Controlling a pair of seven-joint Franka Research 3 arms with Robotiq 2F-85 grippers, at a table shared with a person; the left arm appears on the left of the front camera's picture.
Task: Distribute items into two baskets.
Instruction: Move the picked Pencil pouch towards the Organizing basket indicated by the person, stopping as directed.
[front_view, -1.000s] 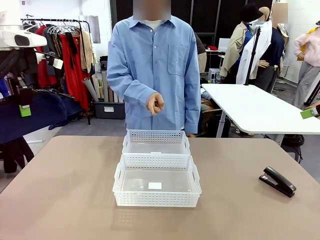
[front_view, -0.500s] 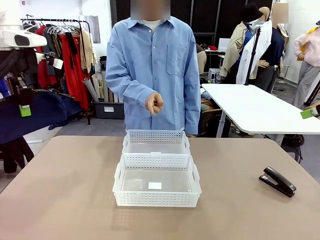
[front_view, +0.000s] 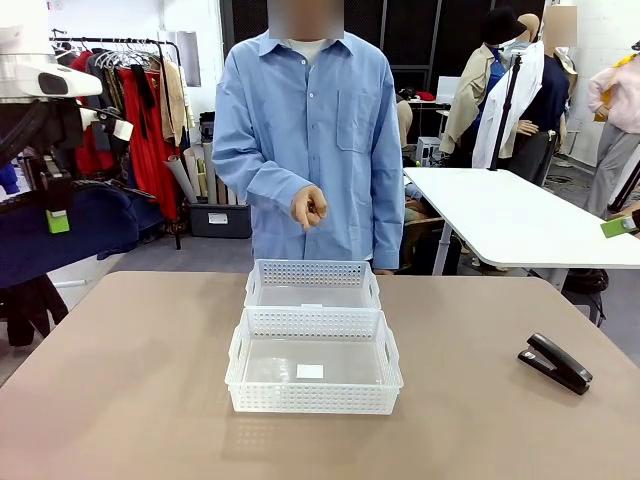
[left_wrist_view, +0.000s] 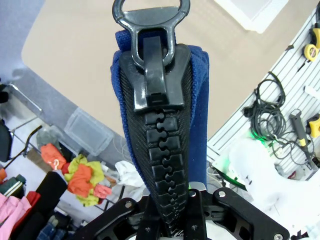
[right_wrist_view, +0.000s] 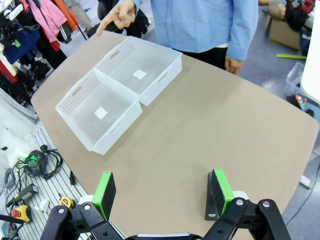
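left fingers (front_view: 50, 218) pinching dark navy fabric zip pouch (left_wrist_view: 200, 115) up at far left | two white perforated plastic baskets (front_view: 313, 398) sit off to its right, so that arm's the one | right fingers (right_wrist_view: 104, 192) just spread

Tan table (front_view: 120, 400): two baskets (front_view: 313, 398), stapler (front_view: 556, 363)

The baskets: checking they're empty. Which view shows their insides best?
Right wrist view: looks down into the near basket and far basket, bare except labels. Front view is shallower; left wrist view catches one white corner.

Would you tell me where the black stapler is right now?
In the front view, the stapler lies on the table's right side, well apart from the nearer basket.
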